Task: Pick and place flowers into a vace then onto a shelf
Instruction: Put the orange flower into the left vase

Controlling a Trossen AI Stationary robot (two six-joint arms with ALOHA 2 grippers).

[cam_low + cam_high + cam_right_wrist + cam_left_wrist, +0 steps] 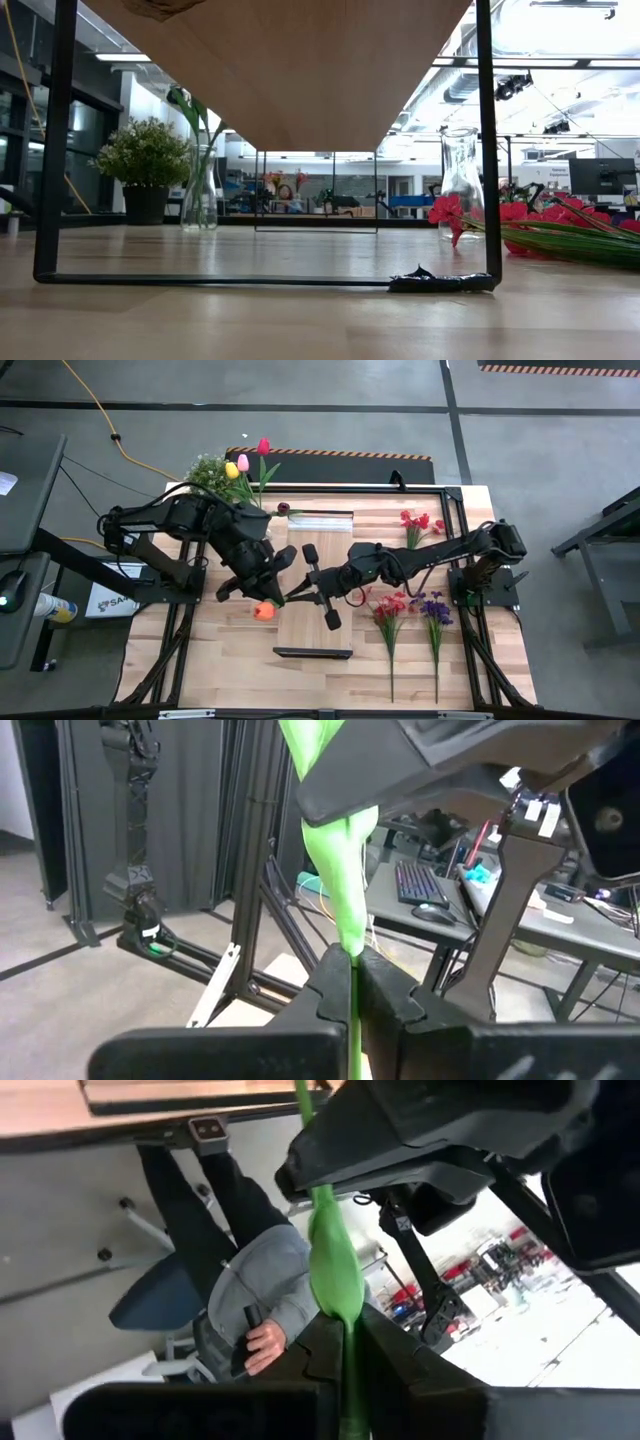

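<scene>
An orange tulip [264, 610] with a green stem is held in the air over the near left side of the shelf [316, 635], a light wood board raised on a black frame [486, 150]. My left gripper [266, 588] and my right gripper [303, 589] face each other, both shut on its stem. A glass vase [252, 488] with yellow, pink and red tulips stands at the far left; in the low view a second, empty vase [460, 185] stands further right. More flowers, red [390, 610] and purple [435, 610], lie on the table at the right. My left gripper pinches the tulip's green stem [346, 1342] between its two fingers, just below a leaf [334, 1270]. The fingers lie across the stem, which is lifted clear. My right gripper pinches the same stem [351, 982] between its two fingers, a little farther from the bloom. It reaches in level from the table's right, across the stem.
A bushy potted plant [208, 470] stands beside the filled vase. A red spray [418, 525] lies at the far right. A seated person's grey sleeve and hand [262, 1345] show beyond the table. The near left tabletop [210, 660] is bare wood.
</scene>
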